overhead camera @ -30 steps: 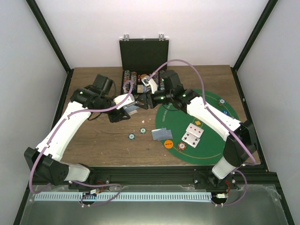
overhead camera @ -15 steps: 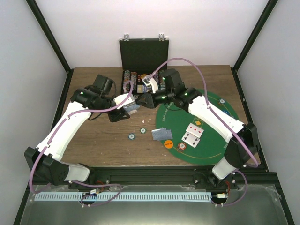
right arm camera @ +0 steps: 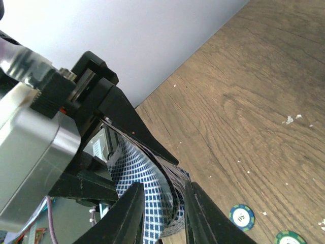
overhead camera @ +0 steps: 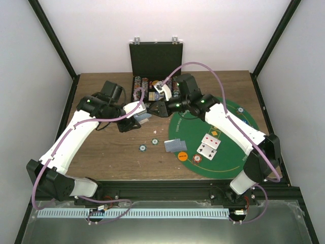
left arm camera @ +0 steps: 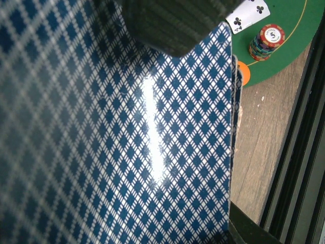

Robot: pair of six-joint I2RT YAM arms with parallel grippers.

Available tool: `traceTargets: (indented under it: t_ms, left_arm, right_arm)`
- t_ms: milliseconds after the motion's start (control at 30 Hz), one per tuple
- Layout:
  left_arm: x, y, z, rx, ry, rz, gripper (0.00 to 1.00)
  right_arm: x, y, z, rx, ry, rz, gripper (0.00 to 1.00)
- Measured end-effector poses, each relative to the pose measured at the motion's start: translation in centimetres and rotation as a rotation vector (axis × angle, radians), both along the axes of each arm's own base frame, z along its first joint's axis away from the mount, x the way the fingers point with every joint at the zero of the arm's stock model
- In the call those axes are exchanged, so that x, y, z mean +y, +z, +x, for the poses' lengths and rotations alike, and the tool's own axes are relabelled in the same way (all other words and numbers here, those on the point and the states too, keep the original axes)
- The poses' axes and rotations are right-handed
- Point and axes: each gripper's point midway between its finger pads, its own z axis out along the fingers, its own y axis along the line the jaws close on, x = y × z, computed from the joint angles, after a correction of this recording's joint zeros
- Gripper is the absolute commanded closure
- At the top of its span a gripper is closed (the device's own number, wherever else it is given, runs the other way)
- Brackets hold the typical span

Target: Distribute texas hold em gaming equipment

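My left gripper (overhead camera: 141, 116) is shut on a deck of blue-diamond-backed playing cards (overhead camera: 144, 116), held above the wood table. The deck fills the left wrist view (left arm camera: 127, 142), with a dark finger (left arm camera: 172, 25) over its top. My right gripper (overhead camera: 154, 108) has come in from the right, and its open jaws (right arm camera: 163, 187) stand either side of the deck's bent end (right arm camera: 137, 170). Two teal chips (overhead camera: 143, 148) lie on the table and also show in the right wrist view (right arm camera: 241, 216). A red chip stack (overhead camera: 197, 159) and an orange disc (overhead camera: 182, 156) sit near the mat's edge.
The round green mat (overhead camera: 231, 152) lies at the right with face-up cards (overhead camera: 209, 145) on it. Face-down cards (overhead camera: 175, 145) lie at its left edge. The open black case (overhead camera: 156, 61), with chips in it, stands at the back. A black frame rail (left arm camera: 299, 127) runs along the near edge.
My right gripper has partly closed its fingers around the end of the deck. My left gripper has kept hold of the deck and hardly moved.
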Motion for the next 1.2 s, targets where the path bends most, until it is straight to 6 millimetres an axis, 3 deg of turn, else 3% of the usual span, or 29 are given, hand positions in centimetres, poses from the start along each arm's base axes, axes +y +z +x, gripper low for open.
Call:
traceTargets:
  t_ms: [100,267,567,900,1033,1133,1200]
  left_arm:
    - [0.0,0.0,0.0,0.0,0.001,0.0,0.63]
    - [0.0,0.0,0.0,0.001,0.002,-0.001,0.63]
    - [0.0,0.0,0.2,-0.006,0.004,0.002,0.63]
    - [0.2,-0.3,0.3,-0.005,0.011,0.011,0.63]
    - [0.3,-0.3,0.4,-0.004,0.021,0.016,0.63]
    - [0.4,-0.5,0.5,-0.005,0.031,0.025,0.63]
    - [0.5,-0.6,0.6,-0.007,0.035,0.03,0.63]
  right_arm:
    - [0.3,0.1,0.1,0.004,0.012,0.012,0.8]
    - [0.7,-0.3,0.2,0.016,0.027,0.016,0.99]
    - [-0.1,0.1,0.6,-0.017,-0.024,-0.013,0.99]
    - [-3.6,2.0,1.9,-0.064,-0.154,-0.04,0.99]
    - [-6.6,2.3,3.2,-0.072,-0.269,-0.084,0.99]
    - [-10.9,2.2,5.3,-0.072,-0.452,-0.155,0.99]
    - [-15.2,2.1,6.9,-0.073,-0.627,-0.216,0.99]
